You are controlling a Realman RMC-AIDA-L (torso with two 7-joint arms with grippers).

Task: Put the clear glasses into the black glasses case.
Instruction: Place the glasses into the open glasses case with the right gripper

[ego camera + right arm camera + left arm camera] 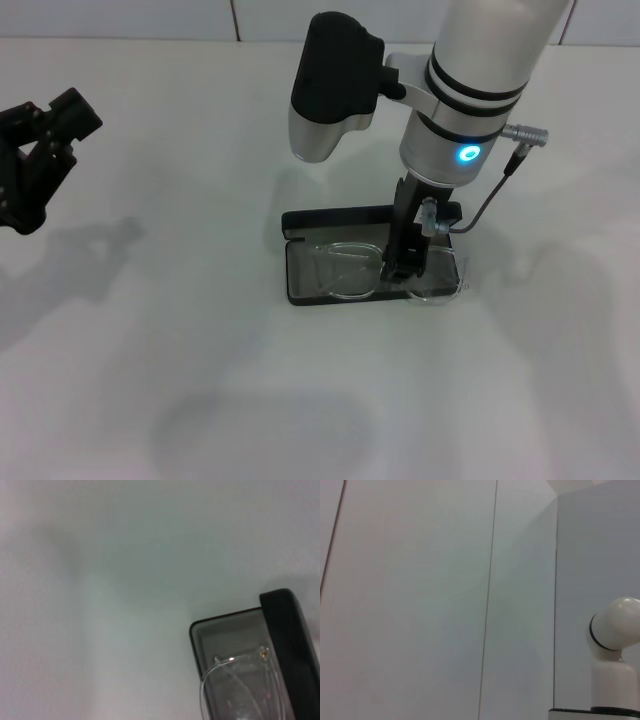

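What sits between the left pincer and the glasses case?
Nothing: in the head view only bare white table and shadow lie between the left pincer and the black glasses case.

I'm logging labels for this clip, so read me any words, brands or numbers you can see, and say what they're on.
No readable text in any view.
black glasses case: open, no lettering shows.
clear glasses: no marking legible.
right tool: no label visible; the arm above shows only a blue light ring.
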